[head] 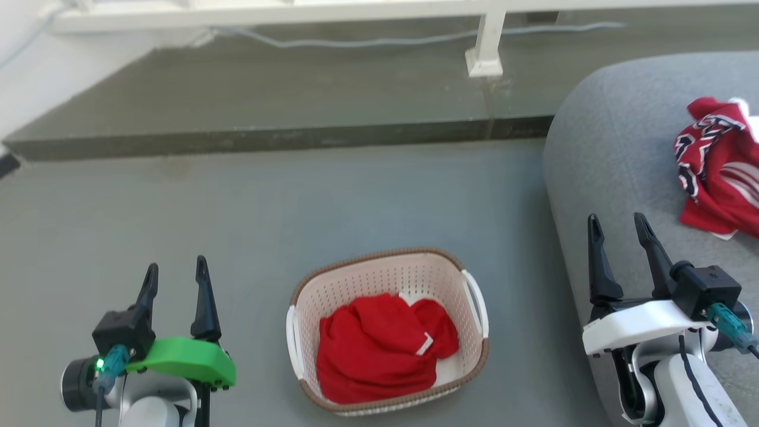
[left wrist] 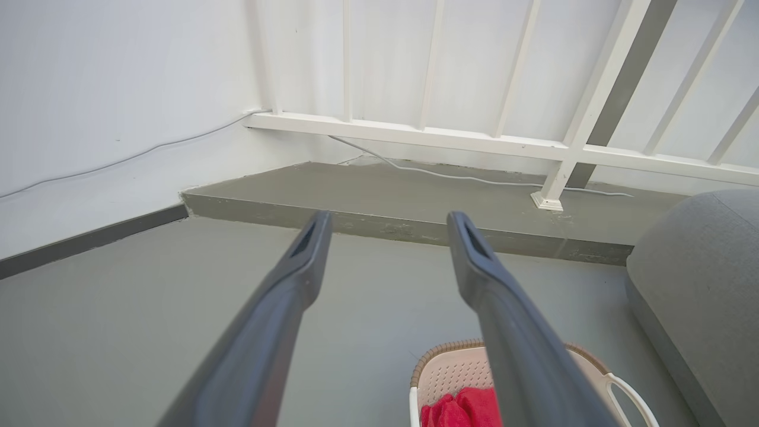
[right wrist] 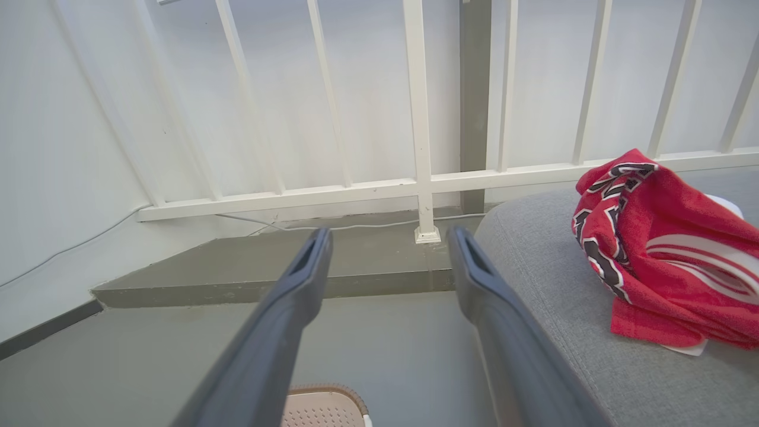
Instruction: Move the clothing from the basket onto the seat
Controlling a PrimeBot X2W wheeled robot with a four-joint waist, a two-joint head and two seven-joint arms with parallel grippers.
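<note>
Your left gripper [head: 177,264] and right gripper [head: 615,217] both hang empty, fingers spread apart. You have the seat [head: 616,148] at right, bearing one lettered garment [head: 720,172]; the basket [head: 379,256] on the floor [head: 178,196] holds a crumpled red garment [head: 379,347].

Grey floor [head: 237,196] meets a raised step [head: 267,98] below white railing [left wrist: 415,134] and wall [left wrist: 89,89]

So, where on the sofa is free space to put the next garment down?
The sofa is bare between its rounded edge and the lettered garment, just ahead of the right gripper. Its right part, under that garment, is crowded.
</note>
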